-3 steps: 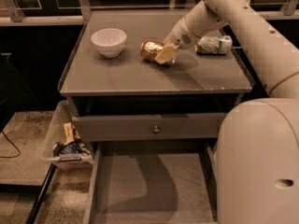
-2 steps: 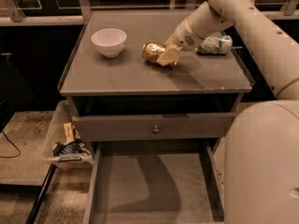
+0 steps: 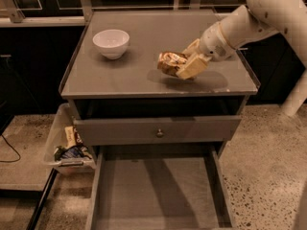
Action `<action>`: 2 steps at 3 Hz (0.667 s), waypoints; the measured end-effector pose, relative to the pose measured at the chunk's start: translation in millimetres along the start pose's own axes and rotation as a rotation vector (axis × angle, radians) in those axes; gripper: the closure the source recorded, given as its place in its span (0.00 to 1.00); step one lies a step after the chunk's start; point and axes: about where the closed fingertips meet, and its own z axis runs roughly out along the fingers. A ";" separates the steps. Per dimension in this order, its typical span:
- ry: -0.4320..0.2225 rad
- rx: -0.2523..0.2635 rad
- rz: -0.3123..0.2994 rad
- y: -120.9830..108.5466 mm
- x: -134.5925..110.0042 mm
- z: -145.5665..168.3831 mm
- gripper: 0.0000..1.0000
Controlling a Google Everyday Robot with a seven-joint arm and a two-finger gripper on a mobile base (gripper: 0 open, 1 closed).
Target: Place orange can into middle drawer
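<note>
Camera view: the gripper (image 3: 184,61) is above the right half of the tabletop (image 3: 120,80). Its fingers are closed on the orange can (image 3: 168,63), which is tilted and appears just clear of the surface.

Recommended procedure: carry the can forward past the knobbed upper drawer (image 3: 120,131), then lower it into the middle drawer (image 3: 158,195).

The middle drawer is pulled out and its floor is bare. The white bowl (image 3: 111,42) shows no contents. The plastic bin (image 3: 60,128) at the left holds packets.
</note>
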 end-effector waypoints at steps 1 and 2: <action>-0.001 0.012 -0.045 38.8 18.5 -22.6 1.00; 0.020 0.033 -0.076 81.4 38.2 -34.1 1.00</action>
